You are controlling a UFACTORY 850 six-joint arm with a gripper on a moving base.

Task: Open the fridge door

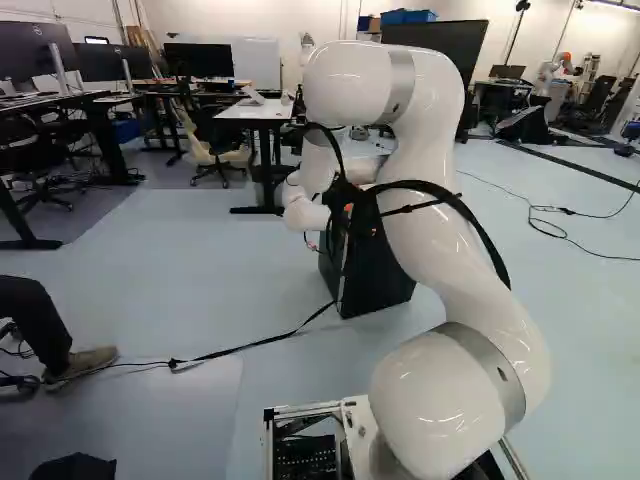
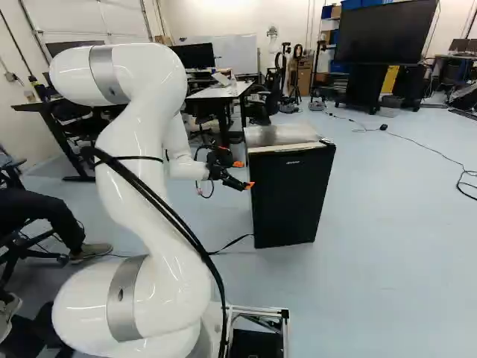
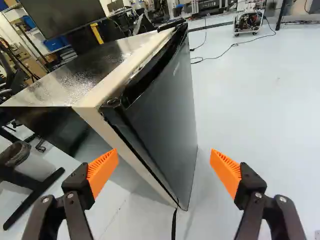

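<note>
Fridge door (image 2: 291,201) found closed, just right of centre in the right base view. Claw (image 2: 244,174) near the door's upper left edge there, fingers standing wide apart, nothing gripped.

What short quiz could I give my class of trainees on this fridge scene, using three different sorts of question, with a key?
1. True or false: the gripper does not have the fridge door between its fingers in a grip.

2. Choose one. The gripper's finger pads are:
a) green
b) orange
c) blue

3. Fill the gap: the fridge stands on the ____.

Key: 1. True. 2. b. 3. floor.
</note>
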